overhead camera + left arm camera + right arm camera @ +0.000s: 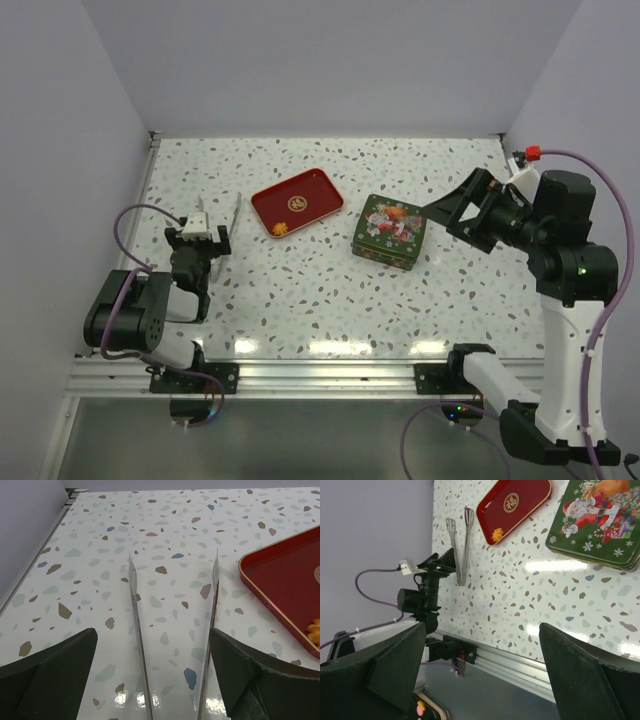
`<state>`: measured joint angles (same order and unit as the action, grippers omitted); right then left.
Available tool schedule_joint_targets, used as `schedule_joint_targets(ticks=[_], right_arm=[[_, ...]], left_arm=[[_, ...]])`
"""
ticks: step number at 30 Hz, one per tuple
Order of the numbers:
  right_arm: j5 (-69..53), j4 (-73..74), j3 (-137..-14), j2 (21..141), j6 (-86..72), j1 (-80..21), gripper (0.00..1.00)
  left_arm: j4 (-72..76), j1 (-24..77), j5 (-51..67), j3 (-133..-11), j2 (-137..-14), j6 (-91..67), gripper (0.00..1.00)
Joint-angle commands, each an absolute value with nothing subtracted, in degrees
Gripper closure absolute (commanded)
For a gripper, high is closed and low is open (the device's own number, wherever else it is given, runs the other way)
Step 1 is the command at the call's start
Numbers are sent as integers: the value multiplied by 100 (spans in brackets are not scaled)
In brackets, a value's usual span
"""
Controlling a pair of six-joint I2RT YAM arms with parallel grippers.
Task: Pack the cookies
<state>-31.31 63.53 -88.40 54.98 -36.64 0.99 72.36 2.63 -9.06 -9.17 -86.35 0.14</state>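
We see the left tool low astride the tongs, the right tool raised near the tin, both wide open, empty, over a speckled, white-walled worktop.

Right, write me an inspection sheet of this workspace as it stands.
Surface: speckled table, glare near the front edge.
Job's things: one orange cookie in the near corner of the red tray; green Christmas tin, lid on; metal tongs flat on the table left of the tray.
Clutter: nothing seen.
Grippers: left gripper open, low, its fingers either side of the tongs, not closed on them; right gripper open, empty, raised right of the tin.
Cables: a purple cable on the left arm and one on the right, away from the job's things.
Surroundings: plain walls; metal rail along the near edge.
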Motion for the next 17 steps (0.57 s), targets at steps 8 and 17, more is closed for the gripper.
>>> schedule_joint_targets(ticks=[8,17], right_arm=[[-2681,7119,-8702,5089,-3199,70,1],[-2777,7084,-8446,5010,-3217,70,2]], left_arm=[[7787,255,-870,-949,-8648,53,0],[7787,255,-870,-949,-8648,44,0]])
